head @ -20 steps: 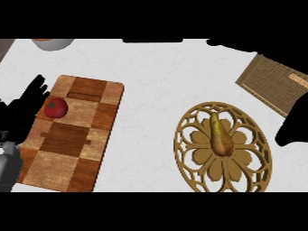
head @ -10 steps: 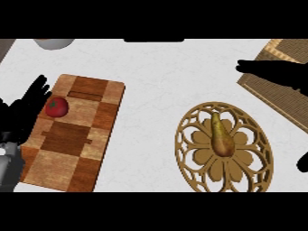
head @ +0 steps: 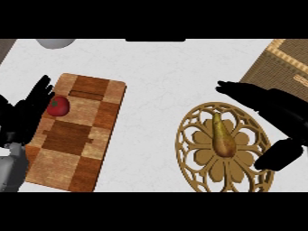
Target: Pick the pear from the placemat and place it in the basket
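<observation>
A yellow-brown pear lies lengthwise in the middle of a round, openwork golden placemat at the lower right. My right hand hovers over the placemat's right side, open, fingers stretched up and left and the thumb low at the mat's right rim; it is beside the pear, apart from it. The woven basket sits at the upper right corner, partly cut off by the view's edge. My left hand rests open at the left edge, fingers up.
A checkered wooden cutting board lies at the left with a red tomato-like fruit on its upper left part, next to my left hand. A grey bowl peeks in at the top left. White counter lies between board and placemat.
My right hand has swung in from the right edge, leftward over the placemat and closer to the pear. The left hand and the pear have stayed put.
</observation>
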Robot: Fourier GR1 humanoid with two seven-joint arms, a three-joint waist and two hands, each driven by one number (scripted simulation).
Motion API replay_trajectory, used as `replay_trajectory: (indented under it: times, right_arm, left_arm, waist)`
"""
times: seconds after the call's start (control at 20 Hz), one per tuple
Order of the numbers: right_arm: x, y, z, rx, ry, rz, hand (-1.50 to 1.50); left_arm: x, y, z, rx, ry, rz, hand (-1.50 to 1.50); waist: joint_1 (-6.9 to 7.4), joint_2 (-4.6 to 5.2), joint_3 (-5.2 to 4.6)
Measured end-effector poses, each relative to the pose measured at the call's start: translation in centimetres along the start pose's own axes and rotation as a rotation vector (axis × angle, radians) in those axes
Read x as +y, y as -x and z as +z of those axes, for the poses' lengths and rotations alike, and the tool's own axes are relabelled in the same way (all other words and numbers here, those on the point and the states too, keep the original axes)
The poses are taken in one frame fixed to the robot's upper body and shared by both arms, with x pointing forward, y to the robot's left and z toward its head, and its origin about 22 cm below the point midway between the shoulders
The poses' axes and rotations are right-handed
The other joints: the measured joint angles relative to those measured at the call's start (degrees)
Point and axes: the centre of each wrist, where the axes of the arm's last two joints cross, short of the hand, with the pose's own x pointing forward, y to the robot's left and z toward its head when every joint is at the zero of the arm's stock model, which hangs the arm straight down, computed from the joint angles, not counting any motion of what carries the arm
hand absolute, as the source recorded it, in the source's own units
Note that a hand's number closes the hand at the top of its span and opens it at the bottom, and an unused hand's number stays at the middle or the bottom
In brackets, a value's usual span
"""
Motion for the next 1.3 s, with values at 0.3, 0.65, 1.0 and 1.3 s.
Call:
replay_trajectory:
  times: [0.3,0.65,1.0,1.3]
  right_arm:
    - [3.9,2.1,-2.9,-0.013,0.023,-0.062,-1.5]
    - [6.1,3.9,-5.4,0.056,-0.054,-0.012,-1.5]
    - [7.4,5.5,-6.3,0.077,-0.099,0.03,-1.5]
    - [7.6,6.6,-5.4,0.054,-0.103,0.013,-1.5]
  left_arm:
    - [0.6,-0.4,-0.1,-0.001,0.0,-0.006,0.0]
    - [-0.3,0.4,-0.1,0.0,0.001,-0.005,0.0]
    - [0.1,0.1,-0.3,0.005,0.004,-0.005,0.0]
    - [0.1,0.1,-0.4,-0.001,-0.005,0.001,0.0]
  waist:
    - [0.07,-0.04,-0.04]
    - [-0.01,-0.07,-0.05]
    - [-0.12,-0.12,-0.07]
    - [-0.24,-0.15,-0.08]
